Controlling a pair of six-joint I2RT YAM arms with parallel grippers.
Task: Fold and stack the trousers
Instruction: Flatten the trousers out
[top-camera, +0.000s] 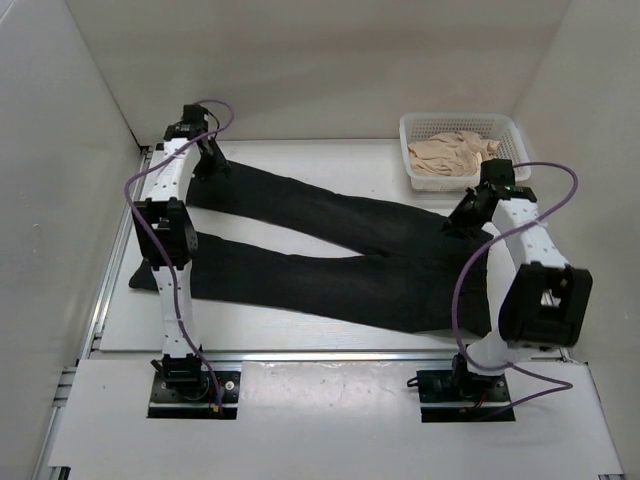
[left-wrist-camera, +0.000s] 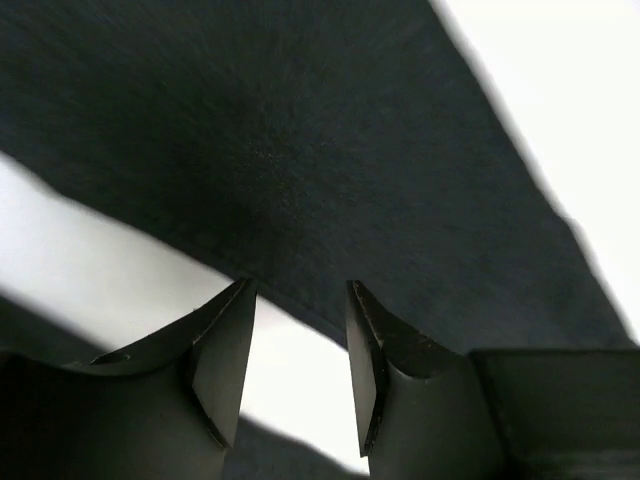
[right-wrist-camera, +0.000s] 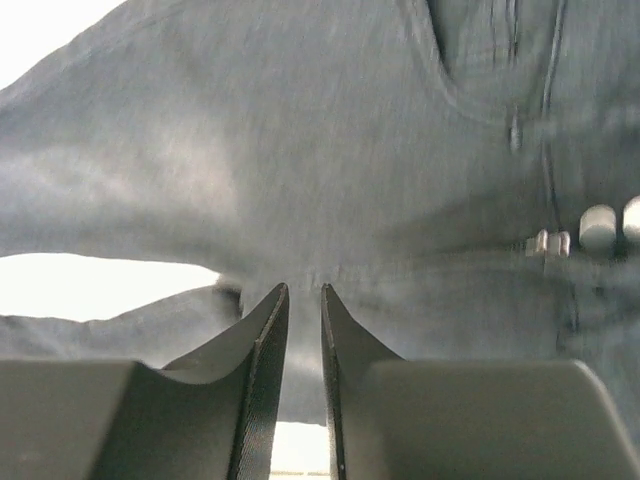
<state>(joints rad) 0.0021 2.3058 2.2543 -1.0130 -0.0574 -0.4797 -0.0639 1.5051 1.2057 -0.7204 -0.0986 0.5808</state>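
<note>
Black fingers (left-wrist-camera: 225, 350) of the left gripper (left-wrist-camera: 298, 290) sit closest in the left wrist view. They are partly open. White table shows in the gap between them, and nothing is held. The edge of one trouser leg lies right at their tips.

The right gripper (right-wrist-camera: 305, 290) has its jaws almost together, with only a thin slit between them. Its tips hover above the cloth where the two legs meet, near the zip and buttons. No cloth is pinched.

From above, the trousers (top-camera: 330, 250) lie flat across the middle of the table (top-camera: 250, 330). The waist is at 3 o'clock. The two legs spread apart toward 9 and 10 o'clock. No fold shows yet, so I think the job is just starting. The legs need to come together, then the trousers need folding and stacking.

The left arm stretches far out to 10 o'clock, and its gripper points down at the end of the far leg. The right arm is bent, with its elbow at 4 o'clock. Its gripper hovers above the waist end at 3 o'clock.

A white basket (top-camera: 460, 118) with beige cloth (top-camera: 450, 155) sits at 2 o'clock.
</note>
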